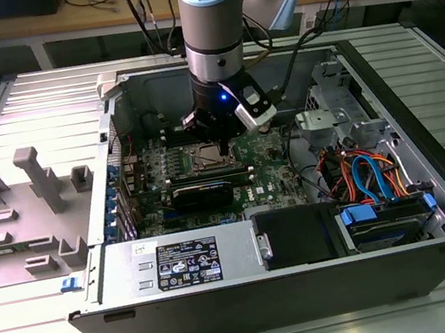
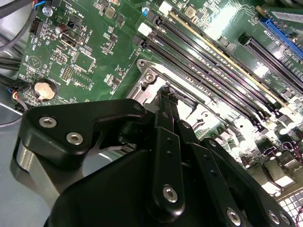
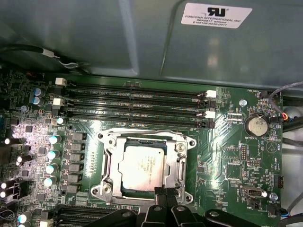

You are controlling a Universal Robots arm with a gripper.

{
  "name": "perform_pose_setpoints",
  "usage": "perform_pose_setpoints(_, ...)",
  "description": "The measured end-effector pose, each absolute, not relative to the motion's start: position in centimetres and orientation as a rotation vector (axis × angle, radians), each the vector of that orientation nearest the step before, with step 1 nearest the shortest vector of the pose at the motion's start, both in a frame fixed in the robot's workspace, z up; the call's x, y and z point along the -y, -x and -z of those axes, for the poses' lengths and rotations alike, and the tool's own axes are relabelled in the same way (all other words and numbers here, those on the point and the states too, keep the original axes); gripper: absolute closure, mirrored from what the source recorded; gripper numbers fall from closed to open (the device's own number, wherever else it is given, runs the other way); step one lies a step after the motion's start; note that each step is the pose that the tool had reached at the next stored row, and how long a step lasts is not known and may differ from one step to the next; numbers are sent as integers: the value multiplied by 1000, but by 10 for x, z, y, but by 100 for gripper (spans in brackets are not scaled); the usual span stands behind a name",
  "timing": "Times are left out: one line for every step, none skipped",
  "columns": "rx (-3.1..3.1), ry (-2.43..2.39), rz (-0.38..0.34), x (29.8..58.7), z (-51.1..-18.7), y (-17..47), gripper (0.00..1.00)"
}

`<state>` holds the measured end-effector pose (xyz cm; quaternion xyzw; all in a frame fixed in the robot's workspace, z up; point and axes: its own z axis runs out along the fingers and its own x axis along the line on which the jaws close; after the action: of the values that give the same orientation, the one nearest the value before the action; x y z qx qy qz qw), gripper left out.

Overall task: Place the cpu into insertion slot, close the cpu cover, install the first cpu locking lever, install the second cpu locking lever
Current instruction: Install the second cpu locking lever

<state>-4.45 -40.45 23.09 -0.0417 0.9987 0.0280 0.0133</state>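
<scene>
Black two-fingered gripper (image 1: 225, 145) hangs from the grey and blue-capped arm inside the large open grey computer case (image 1: 432, 181), low over the green motherboard (image 1: 280, 175). Its fingers (image 3: 163, 195) stand pressed together, nothing between them, with their tips at the edge of the square silver-rimmed insertion slot (image 3: 105, 189). The small flat square cpu with a dull silver-grey metal top (image 3: 142, 165) lies seated in that slot, just beside the fingertips. The thin silver metal cpu cover with its large square window (image 3: 177, 163) lies down flat around the chip.

The first wrist view looks straight down on the chip, the frame and the long narrow black memory slots (image 3: 137, 106) beside the socket, with a round silver coin battery (image 3: 257, 125) further off. In the second wrist view the gripper's black body hides most of the socket, leaving its silver far side showing. The exterior view shows a grey plastic fixture tray (image 1: 31, 204) on the slatted table at the exterior view's left.
</scene>
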Motion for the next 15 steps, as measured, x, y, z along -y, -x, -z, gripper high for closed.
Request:
perform_pose_setpoints(-3111, 130, -87, 405, -231, 45, 89)
perform_pose_setpoints(-3111, 130, -87, 405, -231, 45, 89)
perform_pose_setpoints(-3111, 130, -87, 405, -231, 45, 89)
perform_pose_setpoints(-3111, 130, -87, 405, -231, 45, 89)
perform_pose_setpoints(-3111, 130, -86, 405, -233, 45, 89)
perform_pose_setpoints(-3111, 130, -86, 405, -235, 45, 89)
perform_pose_setpoints(-3111, 130, -85, 405, -237, 45, 89)
perform_pose_setpoints(-3111, 130, -86, 405, -237, 45, 89)
perform_pose_setpoints(-3111, 130, -87, 407, -237, 45, 89)
perform_pose_setpoints(-3110, 130, -101, 410, -237, 47, 89)
perform_pose_setpoints(-3109, 129, -125, 416, -237, 49, 89)
perform_pose_setpoints(-3108, 129, -133, 418, -237, 50, 89)
perform_pose_setpoints(-3108, 129, -139, 420, -237, 50, 89)
perform_pose_setpoints(-3108, 129, -144, 421, -237, 52, 89)
perform_pose_setpoints(-3111, 129, -149, 423, -237, 52, 89)
